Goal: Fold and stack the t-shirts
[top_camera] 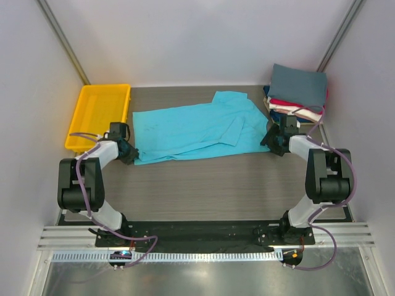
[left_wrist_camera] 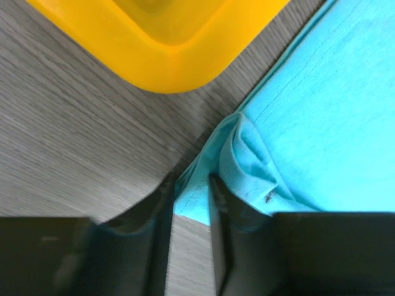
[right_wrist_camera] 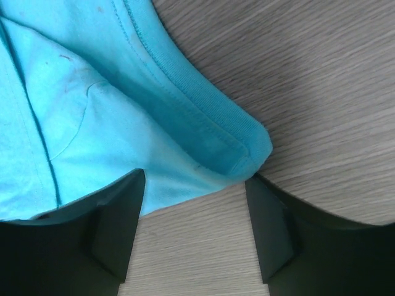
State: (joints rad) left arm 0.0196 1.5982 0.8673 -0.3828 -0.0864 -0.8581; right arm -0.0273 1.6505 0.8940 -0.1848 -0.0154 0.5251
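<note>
The turquoise t-shirt (top_camera: pixel 197 126) lies spread out flat across the table, with a sleeve folded over near its right end. My left gripper (top_camera: pixel 131 153) is at the shirt's near left corner. In the left wrist view the jaws (left_wrist_camera: pixel 190 179) stand narrowly apart, and the hem corner (left_wrist_camera: pixel 200 169) is bunched between the fingertips. My right gripper (top_camera: pixel 270 140) is at the shirt's right end. Its jaws (right_wrist_camera: pixel 194 177) are wide open, with the ribbed collar edge (right_wrist_camera: pixel 241 145) lying between the fingertips. Folded t-shirts (top_camera: pixel 296 92) are stacked at the back right, slate-grey on top.
A yellow plastic tray (top_camera: pixel 105 87) sits at the back left, and its corner (left_wrist_camera: pixel 173 55) is close to my left gripper. The wooden tabletop (top_camera: pixel 216 185) is bare between the shirt and the arm bases. White walls enclose the table.
</note>
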